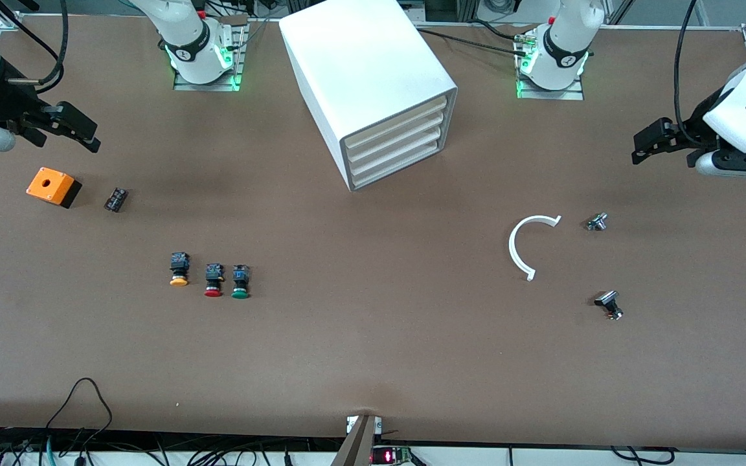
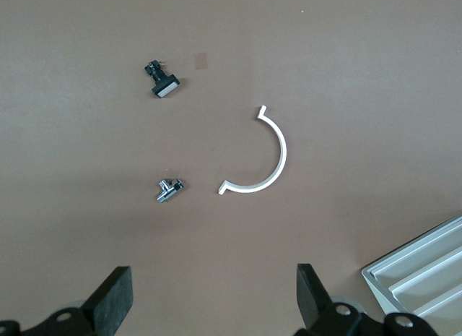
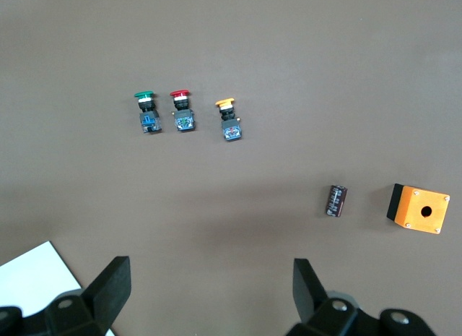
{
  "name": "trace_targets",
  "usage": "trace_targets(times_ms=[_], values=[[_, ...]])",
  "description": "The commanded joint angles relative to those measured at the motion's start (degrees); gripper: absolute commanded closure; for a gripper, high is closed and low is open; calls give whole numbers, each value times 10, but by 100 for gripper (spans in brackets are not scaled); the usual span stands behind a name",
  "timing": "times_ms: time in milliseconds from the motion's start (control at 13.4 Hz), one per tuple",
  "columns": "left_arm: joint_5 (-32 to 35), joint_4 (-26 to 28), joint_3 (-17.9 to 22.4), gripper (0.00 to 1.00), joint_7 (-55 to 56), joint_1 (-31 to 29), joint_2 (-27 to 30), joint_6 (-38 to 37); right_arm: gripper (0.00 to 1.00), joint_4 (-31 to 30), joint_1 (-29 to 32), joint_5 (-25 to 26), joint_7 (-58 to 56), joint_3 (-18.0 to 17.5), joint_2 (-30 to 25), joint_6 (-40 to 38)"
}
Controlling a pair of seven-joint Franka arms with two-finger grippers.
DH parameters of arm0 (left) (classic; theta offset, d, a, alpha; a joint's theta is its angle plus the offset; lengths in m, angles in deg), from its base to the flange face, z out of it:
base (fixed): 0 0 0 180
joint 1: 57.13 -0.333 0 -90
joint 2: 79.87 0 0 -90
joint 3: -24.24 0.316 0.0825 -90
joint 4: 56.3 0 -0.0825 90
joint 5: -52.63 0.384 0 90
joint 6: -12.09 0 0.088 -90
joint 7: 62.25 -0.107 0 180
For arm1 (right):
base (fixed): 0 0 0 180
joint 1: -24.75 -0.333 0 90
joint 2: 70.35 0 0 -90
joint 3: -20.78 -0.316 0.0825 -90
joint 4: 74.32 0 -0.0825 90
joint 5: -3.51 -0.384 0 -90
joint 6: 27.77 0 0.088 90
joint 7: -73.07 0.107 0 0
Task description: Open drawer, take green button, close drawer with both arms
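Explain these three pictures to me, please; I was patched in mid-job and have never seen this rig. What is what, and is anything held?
Two white robot arms share a brown table. One picture looks down from a high camera facing them; the other two come from wrist cameras.

The left pincer and right pincer hang open at the table's two ends, holding nothing.

The white cabinet stands between the bases, all drawers shut. Toward the right arm's end lie the green button, beside a red one and an orange one, plus an orange box. Toward the left arm's end lies a white curved strip.
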Motion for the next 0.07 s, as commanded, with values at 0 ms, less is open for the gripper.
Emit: trace_targets(times_ms=[0], values=[[9,-13,0,0,-12,-1,-6,-15,1,14,6,6,-8,-4,2,-5]])
